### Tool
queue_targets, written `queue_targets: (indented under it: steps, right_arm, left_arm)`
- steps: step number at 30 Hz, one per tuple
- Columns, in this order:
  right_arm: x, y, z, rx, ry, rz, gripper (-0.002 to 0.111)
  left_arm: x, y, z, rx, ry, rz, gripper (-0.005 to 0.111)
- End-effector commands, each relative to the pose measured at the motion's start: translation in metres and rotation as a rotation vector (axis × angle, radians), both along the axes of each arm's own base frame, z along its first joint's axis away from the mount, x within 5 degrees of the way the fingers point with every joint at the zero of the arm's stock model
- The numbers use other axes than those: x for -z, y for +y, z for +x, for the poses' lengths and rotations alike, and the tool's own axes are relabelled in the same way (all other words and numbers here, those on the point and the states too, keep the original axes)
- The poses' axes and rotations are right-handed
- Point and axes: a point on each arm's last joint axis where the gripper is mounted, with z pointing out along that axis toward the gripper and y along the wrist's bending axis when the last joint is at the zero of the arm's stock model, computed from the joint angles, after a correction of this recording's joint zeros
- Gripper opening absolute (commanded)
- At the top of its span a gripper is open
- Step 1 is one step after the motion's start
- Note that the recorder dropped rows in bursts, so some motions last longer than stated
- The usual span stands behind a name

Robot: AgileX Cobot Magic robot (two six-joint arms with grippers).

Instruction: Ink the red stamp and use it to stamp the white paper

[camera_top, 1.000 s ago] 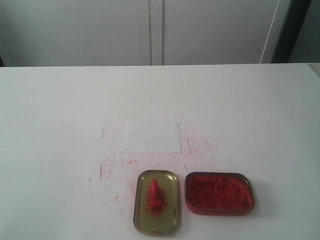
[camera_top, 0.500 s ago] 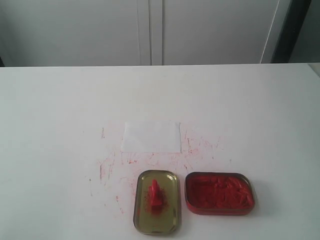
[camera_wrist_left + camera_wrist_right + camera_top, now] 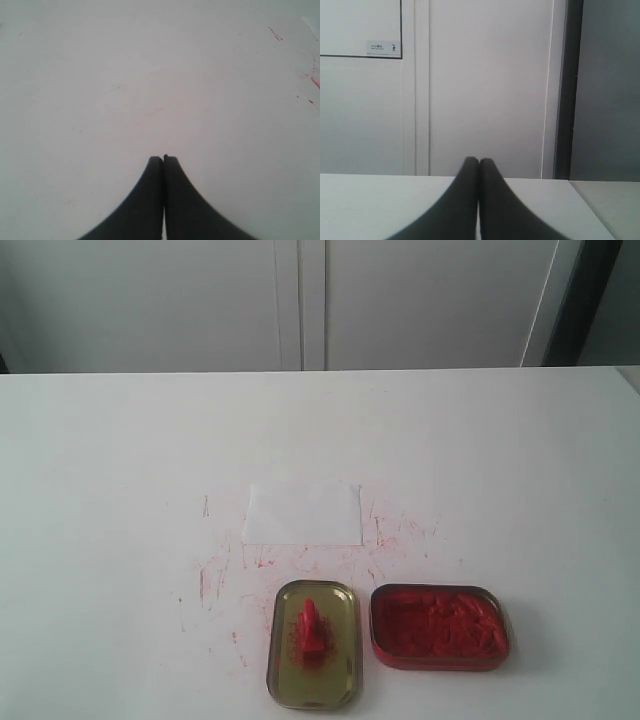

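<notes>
The red stamp (image 3: 311,625) sat inside a yellowish tin lid (image 3: 312,692) at the near edge of the tabletop (image 3: 120,460), approx. at the lid's ctr, on a red smudge, w/ nothing gripping it; whether it stood upright or lay tipped couldn't be told. The lid lay w/ its long side running near-to-far. Just right of it, w/ a thin strip of tabletop btwn them, was the ink tin (image 3: 437,663), long side running left-to-right, filled w/ lumpy red ink. The white paper (image 3: 302,512) lay flat farther back, beyond the lid and apart from it, approx. mid-tabletop, barely brighter than the surface. Red flecks (image 3: 215,575) were scattered over the tabletop btwn paper and lid and out to both sides. White cabinet doors (image 3: 300,300) stood behind the far edge. Left jaws: closed, black tips pressed together, holding nothing, over a bare stretch of tabletop w/ a few red flecks at the edge of the left wrist view. Right jaws: closed too, tips touching, empty, pointing level across the tabletop toward the white doors, w/ a small label (image 3: 383,48) on one door and a dark vertical strip (image 3: 564,90) beside them.
</notes>
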Motion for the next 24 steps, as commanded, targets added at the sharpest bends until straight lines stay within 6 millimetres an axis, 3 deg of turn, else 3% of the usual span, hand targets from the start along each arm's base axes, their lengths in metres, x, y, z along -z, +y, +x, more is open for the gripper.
queue_targets:
  steps: [1, 11, 24]
  right_arm:
    - [0.004, 0.0, 0.0, -0.004, 0.028, 0.001, 0.0]
    - [-0.028, 0.001, 0.0, -0.011, 0.192, -0.007, 0.0]
    - [-0.063, 0.003, 0.038, -0.017, 0.529, -0.021, 0.0]
  left_arm:
    - [0.003, 0.0, -0.001, 0.003, 0.011, 0.0, 0.0]
    - [0.003, 0.0, -0.001, 0.003, 0.011, 0.0, 0.0]
    - [0.003, 0.0, -0.001, 0.003, 0.011, 0.0, 0.0]
